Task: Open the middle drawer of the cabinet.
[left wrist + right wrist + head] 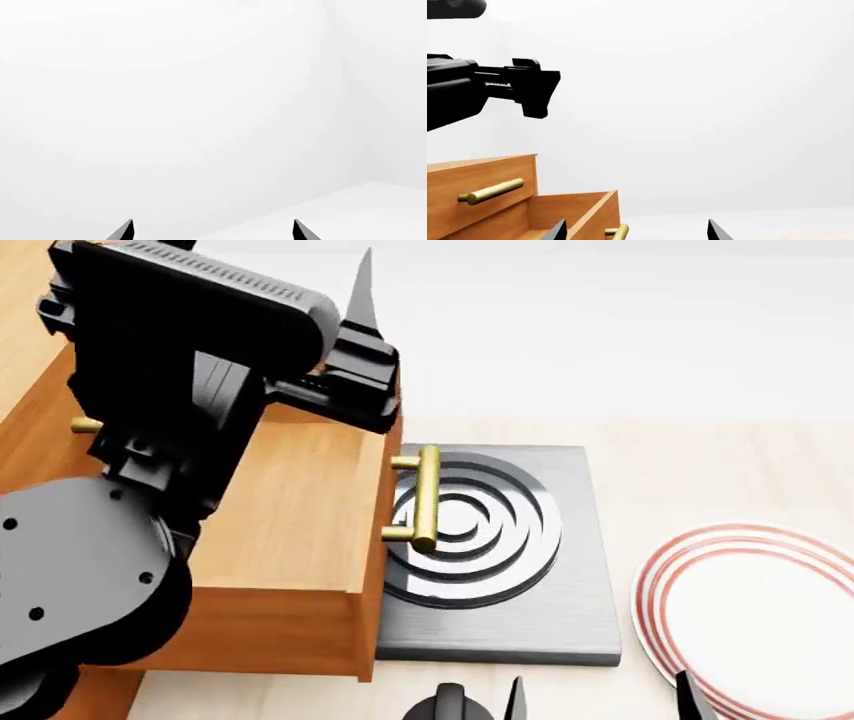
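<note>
The orange-brown cabinet (27,430) stands at the left in the head view. Its middle drawer (287,520) is pulled out, and its brass bar handle (424,496) hangs over the hotplate. In the right wrist view the uppermost drawer (480,185) is shut, with the open middle drawer (577,212) below it. My left gripper (213,229) is open and empty, raised above the cabinet and facing a white wall. My right gripper (635,231) is open and empty, low at the front, apart from the handle (619,233).
A grey hotplate (574,590) with ring burners lies right of the cabinet, partly under the open drawer. A white plate with red rim bands (754,610) lies at the right. My left arm (187,370) hides much of the cabinet in the head view.
</note>
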`<state>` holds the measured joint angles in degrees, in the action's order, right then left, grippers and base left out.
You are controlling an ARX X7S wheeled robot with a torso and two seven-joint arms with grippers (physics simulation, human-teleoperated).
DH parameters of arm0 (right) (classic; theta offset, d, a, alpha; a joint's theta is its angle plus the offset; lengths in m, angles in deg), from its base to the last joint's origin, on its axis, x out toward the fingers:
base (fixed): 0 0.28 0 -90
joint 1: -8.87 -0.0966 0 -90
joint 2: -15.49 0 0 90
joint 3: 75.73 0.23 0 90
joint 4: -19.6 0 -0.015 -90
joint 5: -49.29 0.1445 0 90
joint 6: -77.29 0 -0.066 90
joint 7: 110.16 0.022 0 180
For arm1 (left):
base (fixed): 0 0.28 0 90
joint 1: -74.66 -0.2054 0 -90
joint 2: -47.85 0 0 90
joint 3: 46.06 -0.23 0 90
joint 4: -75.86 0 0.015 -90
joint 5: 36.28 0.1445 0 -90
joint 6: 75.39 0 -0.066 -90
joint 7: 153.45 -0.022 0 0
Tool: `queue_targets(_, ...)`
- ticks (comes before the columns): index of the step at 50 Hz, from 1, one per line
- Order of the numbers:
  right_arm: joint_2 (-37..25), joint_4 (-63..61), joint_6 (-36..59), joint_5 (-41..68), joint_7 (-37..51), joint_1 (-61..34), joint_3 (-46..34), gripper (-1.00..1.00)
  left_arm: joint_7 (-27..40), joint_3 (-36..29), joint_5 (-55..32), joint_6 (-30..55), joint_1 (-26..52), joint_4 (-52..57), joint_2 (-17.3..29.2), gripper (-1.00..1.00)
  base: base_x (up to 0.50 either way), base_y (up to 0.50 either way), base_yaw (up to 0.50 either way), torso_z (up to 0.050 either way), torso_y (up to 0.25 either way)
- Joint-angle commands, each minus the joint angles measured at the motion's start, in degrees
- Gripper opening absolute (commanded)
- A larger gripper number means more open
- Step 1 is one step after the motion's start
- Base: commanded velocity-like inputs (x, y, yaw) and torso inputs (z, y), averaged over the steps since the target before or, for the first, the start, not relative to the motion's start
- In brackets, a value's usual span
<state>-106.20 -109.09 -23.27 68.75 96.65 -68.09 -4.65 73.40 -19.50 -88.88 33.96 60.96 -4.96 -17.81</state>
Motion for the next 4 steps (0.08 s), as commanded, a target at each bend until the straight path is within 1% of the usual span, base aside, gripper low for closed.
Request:
queue_targets(1, -0.06, -0.02, 0.11, -0.11, 0.13, -0.11, -0.12, 1.0, 5.18, 2.0, -0.03, 1.85, 2.33, 10.91, 6.0, 1.0, 0.0, 0.0, 0.0, 0.0, 0.0)
queue_targets(4, -0.02, 0.04, 0.08, -0.19, 0.11, -0.15, -0.24, 1.0, 6.03, 3.0, -1.03, 2.24, 2.97, 12.81, 7.19, 1.0, 0.0, 0.0, 0.0, 0.0, 0.0)
